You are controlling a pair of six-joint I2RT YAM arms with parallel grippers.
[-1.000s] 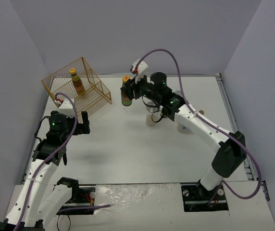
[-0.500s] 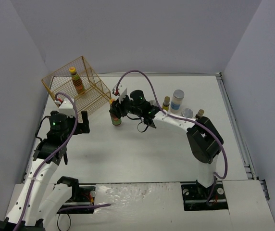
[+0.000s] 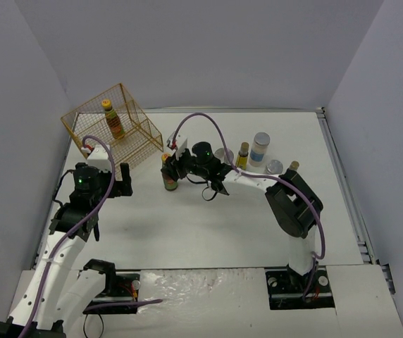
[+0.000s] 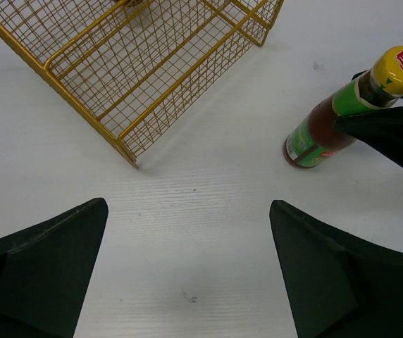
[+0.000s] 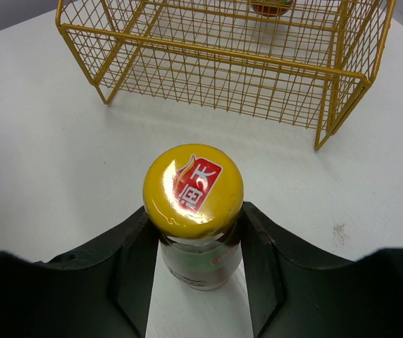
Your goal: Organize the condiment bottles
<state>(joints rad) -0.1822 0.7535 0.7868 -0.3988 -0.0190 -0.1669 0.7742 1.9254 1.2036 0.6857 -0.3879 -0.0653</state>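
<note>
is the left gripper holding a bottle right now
No, the left gripper is open over bare table; the bottle stands apart, held by the right gripper.

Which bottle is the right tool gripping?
The green-labelled bottle beside the basket, clamped at its neck; another bottle stands inside the basket, other bottles stand free further right.
</note>
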